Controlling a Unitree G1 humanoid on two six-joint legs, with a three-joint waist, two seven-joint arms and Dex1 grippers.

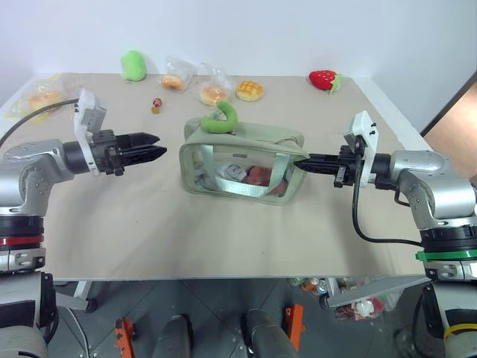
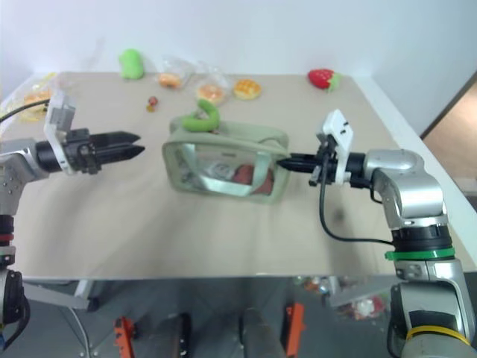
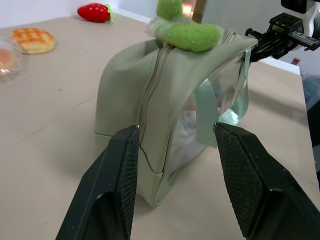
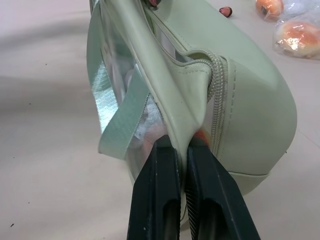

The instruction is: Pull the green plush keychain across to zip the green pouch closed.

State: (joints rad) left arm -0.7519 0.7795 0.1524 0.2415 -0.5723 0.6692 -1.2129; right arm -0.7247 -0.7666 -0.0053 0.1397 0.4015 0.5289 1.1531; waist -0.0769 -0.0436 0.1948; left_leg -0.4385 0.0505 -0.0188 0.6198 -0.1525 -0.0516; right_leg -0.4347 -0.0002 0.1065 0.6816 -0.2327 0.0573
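Observation:
The green pouch [image 1: 242, 160] stands in the middle of the table, clear window side towards me, strap handle hanging down its front. The green plush keychain [image 1: 221, 117] curls on the zipper at the pouch's left end, close up in the left wrist view [image 3: 187, 35]. My left gripper [image 1: 160, 147] hovers open just left of the pouch, apart from it, fingers [image 3: 120, 170] level with that end. My right gripper [image 1: 298, 162] is shut on the fabric at the pouch's right end [image 4: 250, 100], beside the zipper.
Along the table's far side lie a larger green plush blob [image 1: 133, 65], bagged pastries [image 1: 212, 93], a bread roll [image 1: 250, 90] and a strawberry toy [image 1: 323, 80]. A small red item [image 1: 156, 104] sits behind my left gripper. The front table edge [image 1: 223, 277] is near.

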